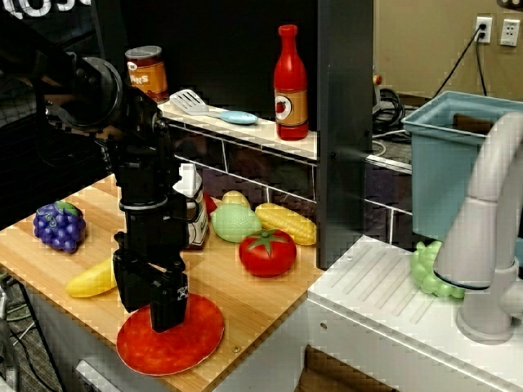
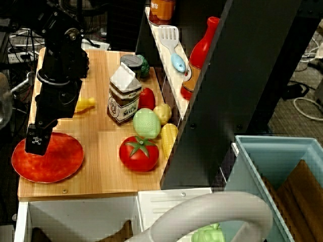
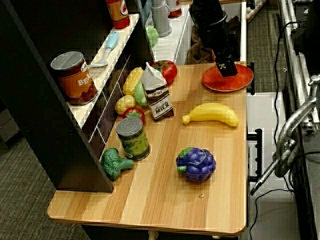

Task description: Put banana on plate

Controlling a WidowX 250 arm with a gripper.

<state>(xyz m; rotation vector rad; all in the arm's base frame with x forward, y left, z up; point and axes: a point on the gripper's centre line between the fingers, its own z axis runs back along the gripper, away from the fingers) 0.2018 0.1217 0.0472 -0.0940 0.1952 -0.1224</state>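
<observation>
We saw the arm reaching straight down, black gripper (image 1: 167,309) pointing at the red-orange plate (image 1: 196,339) and sitting right over its surface. Whether the tip touched the plate, we couldn't tell. Jaws looked pressed together with nothing between them. The banana (image 3: 211,114) lay flat on the wooden counter (image 3: 165,200), just beside the plate but clear of its rim, not on it.

View differences we noted:
- Front view: banana (image 1: 92,279) mostly hidden behind the arm, only one end showing left of it. Gripper body covered part of the plate.
- View from above: just the banana's tip (image 2: 85,104) poked out from behind the arm; gripper (image 2: 36,143) sat over the plate's left half (image 2: 60,161).
- View from the far end of the counter: the only one showing the whole banana, with the purple grapes (image 3: 196,163) nearer the camera and the milk carton (image 3: 157,97) to its left. Gripper (image 3: 226,67) over the plate (image 3: 235,82) at the counter's far end.
</observation>
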